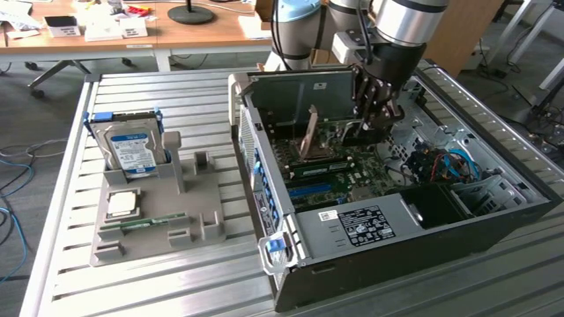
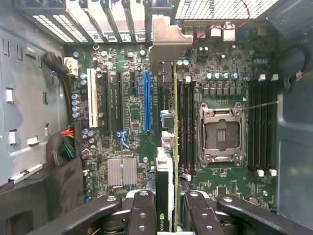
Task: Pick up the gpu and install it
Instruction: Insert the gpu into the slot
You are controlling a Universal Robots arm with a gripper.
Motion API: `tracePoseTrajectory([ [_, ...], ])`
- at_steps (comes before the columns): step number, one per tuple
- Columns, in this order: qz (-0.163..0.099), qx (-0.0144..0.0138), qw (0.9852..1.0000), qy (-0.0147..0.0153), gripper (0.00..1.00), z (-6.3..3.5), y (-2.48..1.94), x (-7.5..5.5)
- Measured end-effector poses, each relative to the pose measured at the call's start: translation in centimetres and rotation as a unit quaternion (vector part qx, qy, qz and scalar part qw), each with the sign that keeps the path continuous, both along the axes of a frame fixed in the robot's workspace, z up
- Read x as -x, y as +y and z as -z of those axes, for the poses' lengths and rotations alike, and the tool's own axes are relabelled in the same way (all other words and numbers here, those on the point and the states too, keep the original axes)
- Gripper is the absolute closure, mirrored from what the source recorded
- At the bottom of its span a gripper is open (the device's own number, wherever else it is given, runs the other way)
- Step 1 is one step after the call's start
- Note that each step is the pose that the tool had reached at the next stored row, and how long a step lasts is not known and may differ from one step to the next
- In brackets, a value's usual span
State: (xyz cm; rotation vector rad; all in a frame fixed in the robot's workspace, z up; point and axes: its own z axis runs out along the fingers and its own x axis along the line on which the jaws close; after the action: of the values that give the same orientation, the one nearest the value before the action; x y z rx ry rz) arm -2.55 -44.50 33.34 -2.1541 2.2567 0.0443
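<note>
Thin, flat, dark gpu (image 2: 167, 161), edge-on, silver metal end bracket (image 2: 164, 39) at the far end. Black gripper (image 2: 168, 218) fingers (image 2: 143, 213) clamp it on both faces. Card upright inside open black computer case (image 1: 414, 244), over green motherboard (image 2: 129, 122), just beside long blue slot (image 2: 147, 100). Cannot tell if seated.

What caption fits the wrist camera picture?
Robot hand grips the gpu edge-on over the motherboard inside the computer case.

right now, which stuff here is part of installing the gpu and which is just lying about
In the job:
gpu, held in the gripper
motherboard
computer case

Lying about:
hard drive
processor chip
memory stick
grey holder
</note>
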Motion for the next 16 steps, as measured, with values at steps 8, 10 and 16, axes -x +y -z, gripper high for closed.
tracePoseTrajectory([
  [8,0.000,0.0000,1.0000,0.0000,0.73,0.60,-0.04,0.08],
  [10,0.000,0.0000,1.0000,0.0000,0.73,0.60,-0.03,0.08],
  [16,0.000,0.0001,1.0000,0.0001,0.73,0.73,-0.03,0.08],
])
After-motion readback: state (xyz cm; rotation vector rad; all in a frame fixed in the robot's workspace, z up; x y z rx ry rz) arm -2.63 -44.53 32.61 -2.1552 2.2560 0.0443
